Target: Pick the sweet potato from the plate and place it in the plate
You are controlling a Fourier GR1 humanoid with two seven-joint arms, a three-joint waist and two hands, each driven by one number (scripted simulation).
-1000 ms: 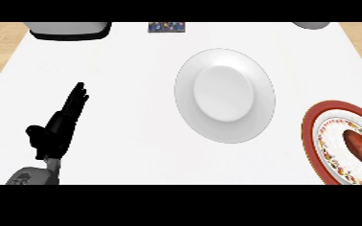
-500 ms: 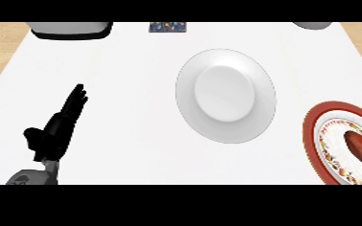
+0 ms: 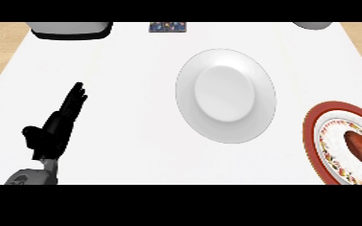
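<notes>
So, there's a wide stretch of open counter (image 3: 127, 76) between the left hand (image 3: 56, 129) and the white plate (image 3: 225, 93) in the middle. Two plates total. The other one, a red plate (image 3: 313, 139), is cut off by the right edge and has the sweet potato (image 3: 355, 142) in it, only partly showing. The one hand in view sits lower left, fingers straight and close together, holding nothing.

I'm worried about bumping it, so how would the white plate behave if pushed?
The white plate looks rigid and glossy, so it would likely slide on the smooth counter rather than bend. Its shallow, wide shape probably won't tip.
</notes>
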